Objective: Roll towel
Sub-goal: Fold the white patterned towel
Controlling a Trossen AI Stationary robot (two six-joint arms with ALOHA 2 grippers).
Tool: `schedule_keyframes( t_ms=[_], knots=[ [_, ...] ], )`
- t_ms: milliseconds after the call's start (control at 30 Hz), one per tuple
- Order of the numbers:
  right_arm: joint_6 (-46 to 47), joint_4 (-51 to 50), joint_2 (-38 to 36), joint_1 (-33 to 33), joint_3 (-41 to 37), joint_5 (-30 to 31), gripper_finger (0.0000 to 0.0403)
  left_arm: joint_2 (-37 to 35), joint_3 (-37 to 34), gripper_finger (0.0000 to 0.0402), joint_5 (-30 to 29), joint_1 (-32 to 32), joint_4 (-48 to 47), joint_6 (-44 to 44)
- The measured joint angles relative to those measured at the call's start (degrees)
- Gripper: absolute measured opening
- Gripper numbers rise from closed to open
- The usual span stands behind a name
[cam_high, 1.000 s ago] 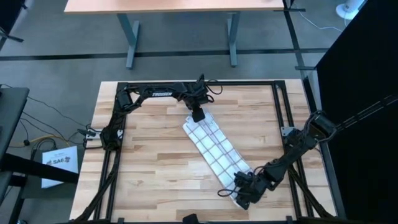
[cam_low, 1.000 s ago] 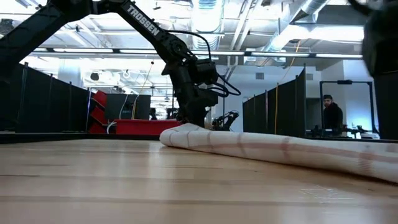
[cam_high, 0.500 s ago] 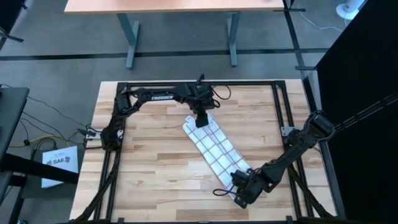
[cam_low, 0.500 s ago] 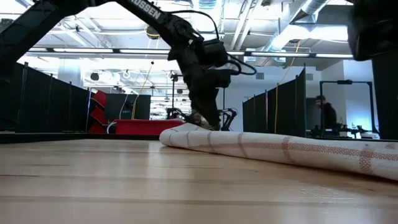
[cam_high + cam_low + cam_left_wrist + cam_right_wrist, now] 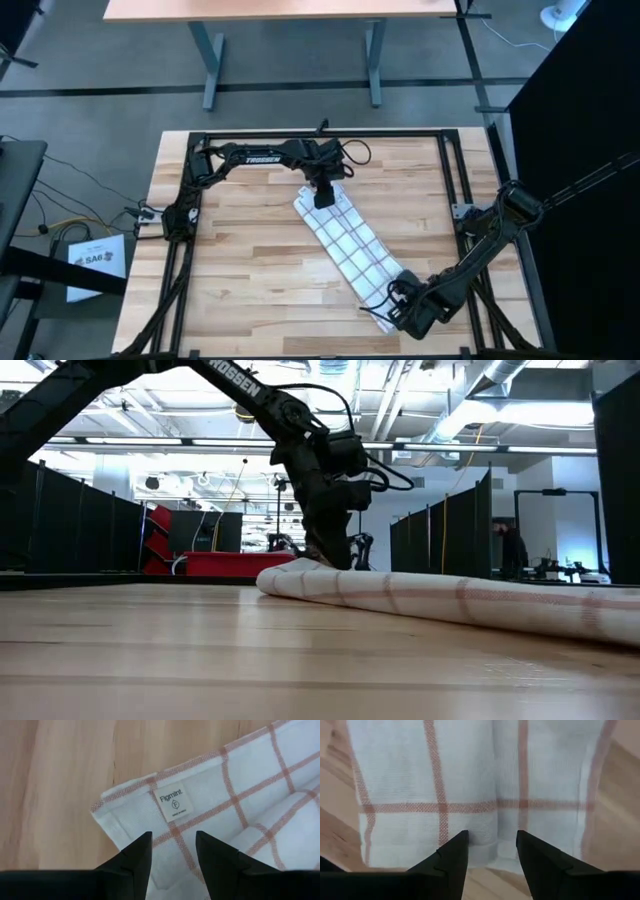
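Note:
The towel [image 5: 345, 240] is white with reddish-brown check lines. It lies as a long folded strip, slanting from the far middle of the table to the near right. Its small white tag [image 5: 172, 802] is at the far end's corner. My left gripper [image 5: 322, 197] is open and points down over that far end, just behind the tag [image 5: 172, 851]. My right gripper [image 5: 398, 305] is open over the near end, its fingers either side of the end hem [image 5: 492, 851]. My left gripper reaches down to the towel's far end [image 5: 322, 563] from above with its fingers open. I cannot tell whether they touch the cloth. My right gripper stands open over the towel's near end edge [image 5: 485, 851]. I cannot tell whether it touches it.
A black frame [image 5: 300, 136] runs around the wooden tabletop [image 5: 240, 260], with bare wood left of the towel. A desk [image 5: 290, 10] stands beyond the far edge. A person [image 5: 510, 550] stands far off in the room.
My left gripper has moved a little toward the table's near edge and up, over the towel's far end. My right gripper has shifted toward the table's right edge at the towel's near end. The towel has stayed where it was.

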Motion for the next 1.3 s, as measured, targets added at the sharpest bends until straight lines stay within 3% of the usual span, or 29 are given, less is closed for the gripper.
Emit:
schedule_keyframes(
  t_ms=[200, 400, 667, 967, 1300],
  knots=[
    [4.6, 1.6, 0.0, 1.6, -0.4, 1.1, 0.0169, 0.0, 0.0, 0.0137, 0.0, 0.0, 0.2, 0.0],
    [6.4, 14.7, 0.0, 1.5, -6.2, 1.3, 0.0165, 0.0, 0.0, 0.0137, 0.0, 0.0, 0.4, 0.0],
    [7.3, 14.9, -0.2, 1.5, -6.8, 2.0, 0.0164, 0.0, 0.0, 0.0137, 4.0, 0.0, 0.3, -0.1],
    [6.2, 15.1, -0.2, 1.5, -6.9, 2.5, 0.0164, 3.6, 0.6, 0.0136, -4.8, -1.4, 1.8, -1.8],
    [4.4, 16.3, -0.1, 0.5, -6.9, 2.6, 0.0164, 5.5, 0.8, 0.0136, -5.3, -2.1, 1.1, -2.2]
  ],
)
